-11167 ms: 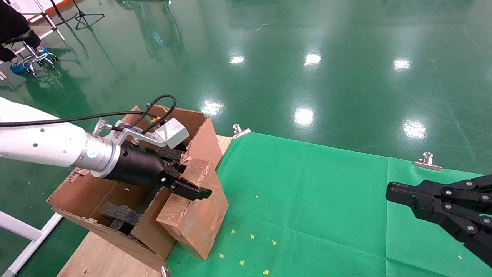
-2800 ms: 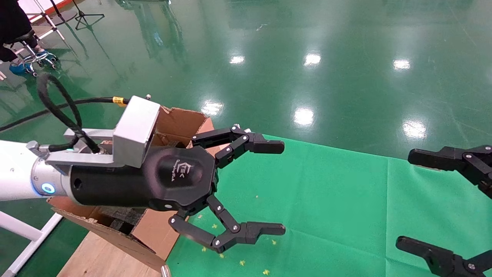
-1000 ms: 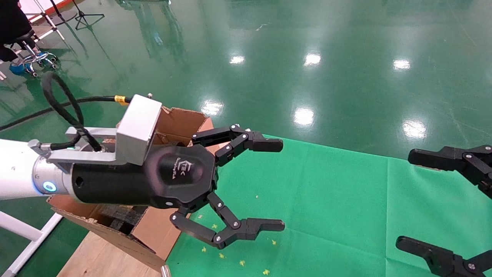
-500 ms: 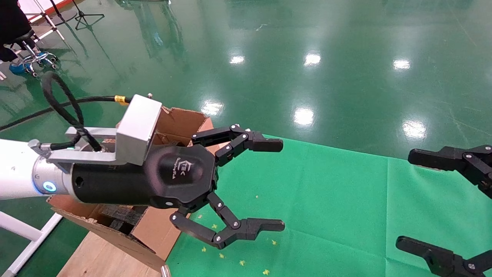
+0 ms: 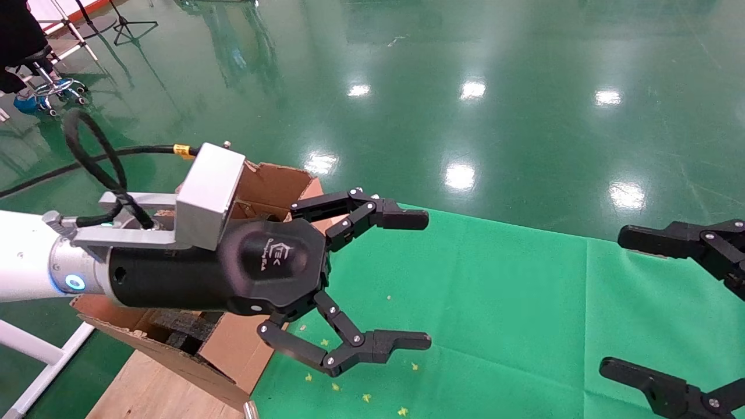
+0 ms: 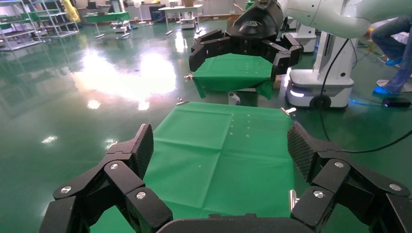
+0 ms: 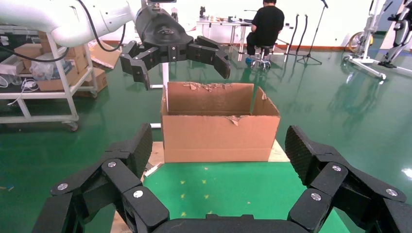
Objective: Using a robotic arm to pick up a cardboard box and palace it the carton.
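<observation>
My left gripper (image 5: 416, 279), black on the white arm, is open and empty. It hangs above the left edge of the green cloth (image 5: 495, 302), beside the carton. The large brown carton (image 5: 273, 180) with torn flaps stands on a wooden board at the cloth's left end, with dark foam (image 5: 186, 323) inside. It also shows in the right wrist view (image 7: 218, 131). The small taped cardboard box is not in view. My right gripper (image 5: 617, 302) is open and empty over the cloth's right end. Each wrist view shows its own open gripper (image 6: 221, 145) (image 7: 219, 144) and the other one farther off.
The wooden board (image 5: 157, 390) sticks out past the cloth at the front left. A white frame leg (image 5: 35, 361) stands on the glossy green floor left of it. A person on a stool (image 5: 23, 35) is at the far left. Metal clips (image 6: 180, 102) hold the cloth's edges.
Earlier my left gripper was open by the small box at the carton's edge. Now it is open, raised, over the cloth's edge, and the box is gone from view. Nothing moved in the last second.
</observation>
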{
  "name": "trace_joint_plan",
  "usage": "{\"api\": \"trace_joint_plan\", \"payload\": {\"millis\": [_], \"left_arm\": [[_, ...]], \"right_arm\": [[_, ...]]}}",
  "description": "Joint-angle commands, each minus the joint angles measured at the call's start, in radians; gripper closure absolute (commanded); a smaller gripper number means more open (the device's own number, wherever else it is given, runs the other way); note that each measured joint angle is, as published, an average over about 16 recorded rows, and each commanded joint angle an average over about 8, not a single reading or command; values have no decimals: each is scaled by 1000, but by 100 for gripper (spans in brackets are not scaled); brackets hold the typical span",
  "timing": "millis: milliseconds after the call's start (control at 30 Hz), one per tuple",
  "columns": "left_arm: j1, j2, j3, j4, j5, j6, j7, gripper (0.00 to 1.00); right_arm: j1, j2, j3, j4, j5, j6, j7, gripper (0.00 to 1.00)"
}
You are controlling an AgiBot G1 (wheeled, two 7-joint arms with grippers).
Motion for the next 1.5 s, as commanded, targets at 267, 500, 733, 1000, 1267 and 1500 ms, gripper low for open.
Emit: {"api": "trace_joint_plan", "payload": {"millis": [267,500,733,1000,1267,1500], "left_arm": [[0,0,0,0,0,0,0,0],[0,0,0,0,0,0,0,0],[0,0,0,0,0,0,0,0],[0,0,0,0,0,0,0,0],[0,0,0,0,0,0,0,0],[0,0,0,0,0,0,0,0]], "right_arm": [[0,0,0,0,0,0,0,0],[0,0,0,0,0,0,0,0],[0,0,0,0,0,0,0,0],[0,0,0,0,0,0,0,0],[0,0,0,0,0,0,0,0],[0,0,0,0,0,0,0,0]]}}
